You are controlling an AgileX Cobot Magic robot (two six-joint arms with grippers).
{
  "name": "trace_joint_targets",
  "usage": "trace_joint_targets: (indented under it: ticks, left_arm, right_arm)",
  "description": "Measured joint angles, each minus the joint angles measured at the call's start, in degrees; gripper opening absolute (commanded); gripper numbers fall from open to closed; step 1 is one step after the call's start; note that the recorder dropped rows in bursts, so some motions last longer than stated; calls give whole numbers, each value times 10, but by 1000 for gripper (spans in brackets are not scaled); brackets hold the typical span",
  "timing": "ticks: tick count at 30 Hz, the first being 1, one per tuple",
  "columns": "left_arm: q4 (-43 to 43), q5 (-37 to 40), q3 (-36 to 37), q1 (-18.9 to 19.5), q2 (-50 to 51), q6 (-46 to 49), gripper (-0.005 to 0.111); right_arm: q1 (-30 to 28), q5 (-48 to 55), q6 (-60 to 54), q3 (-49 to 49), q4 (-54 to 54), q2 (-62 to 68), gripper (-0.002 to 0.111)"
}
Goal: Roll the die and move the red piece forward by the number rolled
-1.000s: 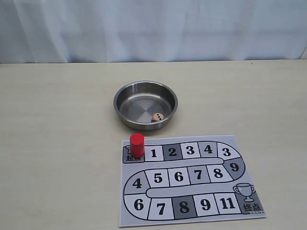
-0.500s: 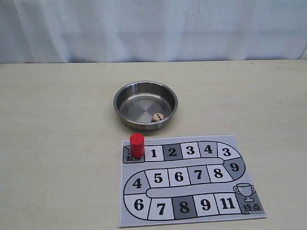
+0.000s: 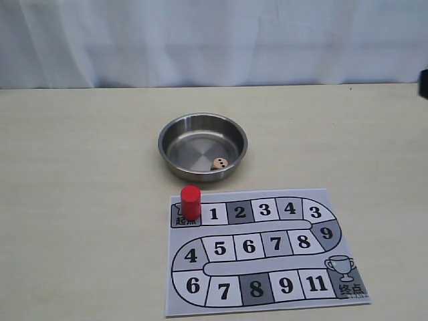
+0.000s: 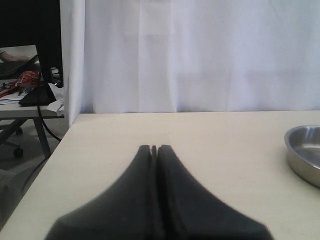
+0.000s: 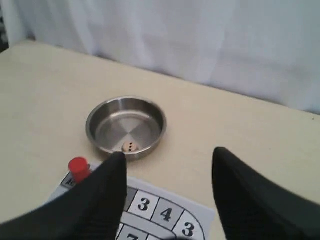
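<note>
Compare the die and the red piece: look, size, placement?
Look: the die is a pale beige cube with black pips; the red piece is a plain glossy red cylinder.
Size: the die is smaller, the red piece taller.
Placement: the die lies inside the steel bowl, by the wall nearest the board; the red piece stands upright on the board's start square, beside square 1.
Shared: both are small and neither is held.

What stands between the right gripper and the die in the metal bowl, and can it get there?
Probably yes. The right gripper is open and faces the metal bowl; nothing stands in between. The die lies alone inside, close to the wall, so the rim may crowd one finger.
</note>
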Motion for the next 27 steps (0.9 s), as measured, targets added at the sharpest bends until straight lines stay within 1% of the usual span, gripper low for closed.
trace_joint_targets:
  ticks: [7, 15, 21, 27]
  left_arm:
    - [0, 0, 0, 0, 0, 0, 0]
    - [0, -1, 0, 0, 0, 0, 0]
    - [0, -1, 0, 0, 0, 0, 0]
    - [0, -1, 0, 0, 0, 0, 0]
  right_arm:
    - [70, 2, -9, -52, 4, 171, 53]
    - [133, -7, -10, -153, 1, 350, 53]
    - [162, -17, -4, -238, 1, 460, 53]
    - [163, -15, 43, -325, 1, 565, 53]
